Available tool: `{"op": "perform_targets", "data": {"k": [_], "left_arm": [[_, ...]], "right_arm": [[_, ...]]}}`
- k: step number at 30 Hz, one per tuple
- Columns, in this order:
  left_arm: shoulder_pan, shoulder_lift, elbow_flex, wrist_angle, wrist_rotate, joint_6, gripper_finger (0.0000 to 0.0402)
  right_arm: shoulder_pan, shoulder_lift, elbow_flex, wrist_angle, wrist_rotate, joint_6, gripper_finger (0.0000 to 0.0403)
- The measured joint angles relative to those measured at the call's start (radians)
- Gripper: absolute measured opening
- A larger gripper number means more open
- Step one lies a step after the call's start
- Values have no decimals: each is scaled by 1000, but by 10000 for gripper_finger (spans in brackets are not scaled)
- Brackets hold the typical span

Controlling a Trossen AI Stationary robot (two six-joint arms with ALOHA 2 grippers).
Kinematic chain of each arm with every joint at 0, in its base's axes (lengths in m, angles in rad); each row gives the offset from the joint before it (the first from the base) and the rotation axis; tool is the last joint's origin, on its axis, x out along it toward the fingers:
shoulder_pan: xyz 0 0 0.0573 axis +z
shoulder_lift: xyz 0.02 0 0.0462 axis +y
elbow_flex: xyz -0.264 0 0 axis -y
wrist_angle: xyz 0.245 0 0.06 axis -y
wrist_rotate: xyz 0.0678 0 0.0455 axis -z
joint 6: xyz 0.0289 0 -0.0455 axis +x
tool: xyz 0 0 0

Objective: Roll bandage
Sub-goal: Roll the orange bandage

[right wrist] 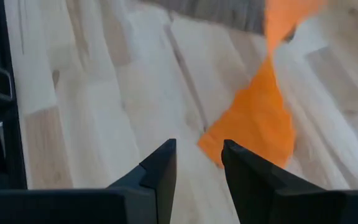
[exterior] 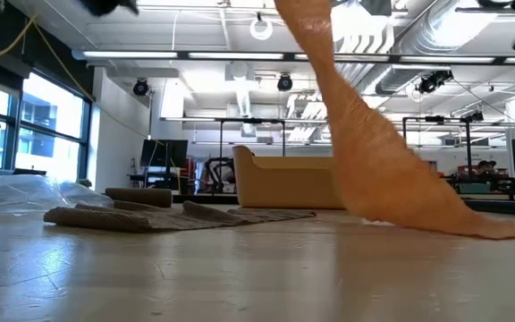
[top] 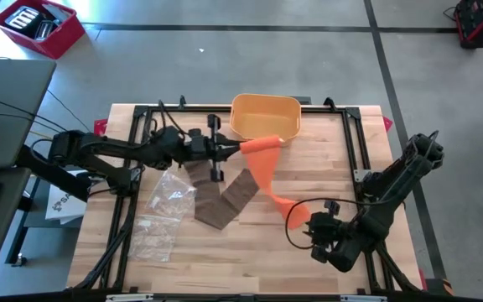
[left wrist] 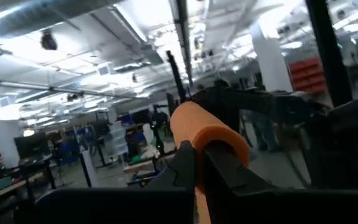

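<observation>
Orange bandage (top: 267, 164) hangs from the left gripper (top: 235, 148), fingers clamped on its rolled end, tail trailing onto the counter (top: 250, 252). Soft, light, limp; best taken at the flat tail. Right gripper (top: 319, 235) waits beside it, fingers narrowly parted, empty. Open room around.

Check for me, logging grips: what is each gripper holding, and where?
Left gripper is shut on the orange bandage at its rolled end. Right gripper is open, holding nothing.
</observation>
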Motion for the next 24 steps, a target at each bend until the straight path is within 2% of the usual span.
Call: {"op": "perform_targets", "data": {"k": [5,9,13,19,24], "left_arm": [[-40,0,221,-183,7,103,4],[-47,10,377,-283,97,171,4],[-61,22,501,-366,162,155,3],[-122,58,570,-461,168,141,3],[-193,106,569,-489,167,40,3]], "right_arm": [[2,7,1,-5,15,5,121],[18,8,1,12,41,6,121],[54,8,4,32,100,26,121],[108,8,5,79,184,50,121],[147,27,5,194,235,11,114]]}}
